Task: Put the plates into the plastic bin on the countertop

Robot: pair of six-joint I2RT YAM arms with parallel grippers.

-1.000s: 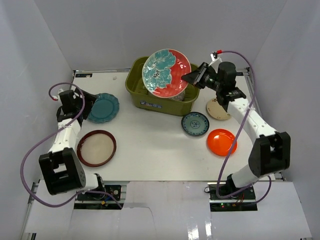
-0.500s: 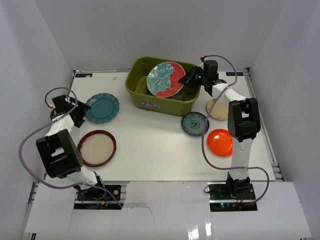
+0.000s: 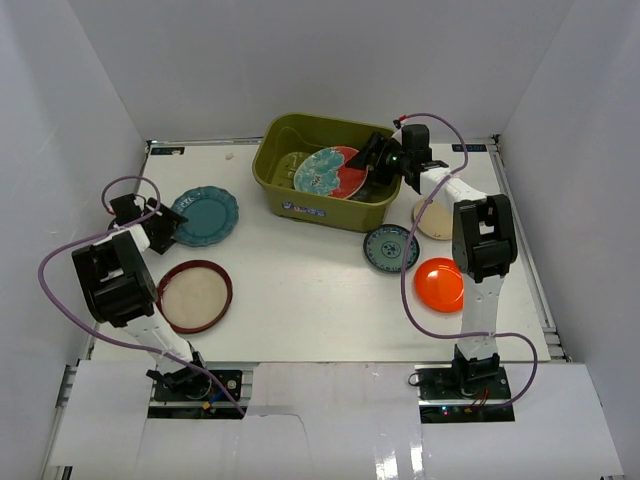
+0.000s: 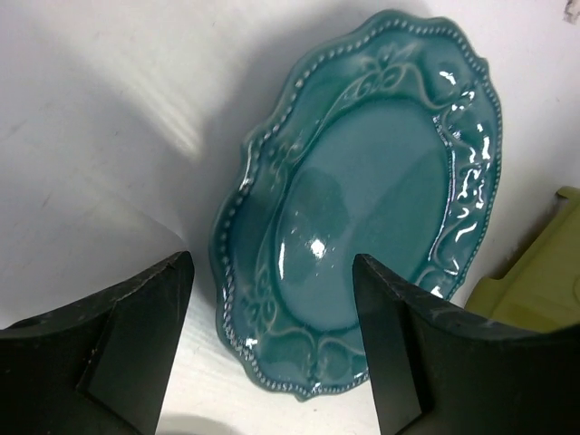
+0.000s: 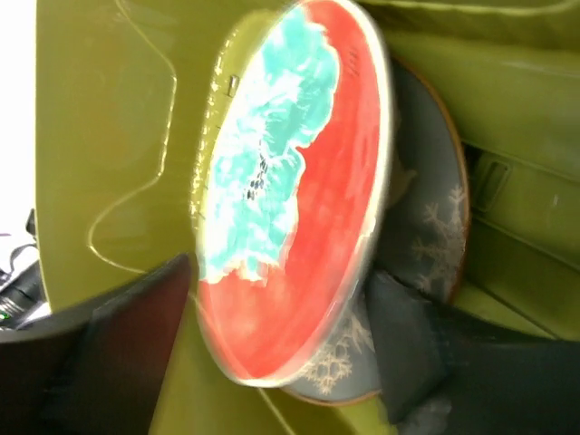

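Jaws on the right gripper (image 5: 281, 281) stand apart, clear of the red-and-teal floral plate (image 5: 290, 199). That plate is tilted inside the plastic bin (image 3: 300, 205), leaning over the grey deer plate (image 5: 426, 217), and looks blurred. Step in hand, as I read it: dropping this plate off.

The bin sits far-centre on the countertop (image 3: 300, 290). To its left, the left gripper (image 4: 272, 261) has its jaws wide, framing the near rim of the teal scalloped plate (image 4: 381, 199), with no pinch yet.

Still out:
- dark-red-rimmed plate (image 3: 193, 296)
- small teal patterned plate (image 3: 390, 247)
- orange plate (image 3: 440, 284)
- beige plate (image 3: 437, 218)

Next move likely calls for the right arm backing out clear of the bin wall, and the left closing on the scalloped rim.
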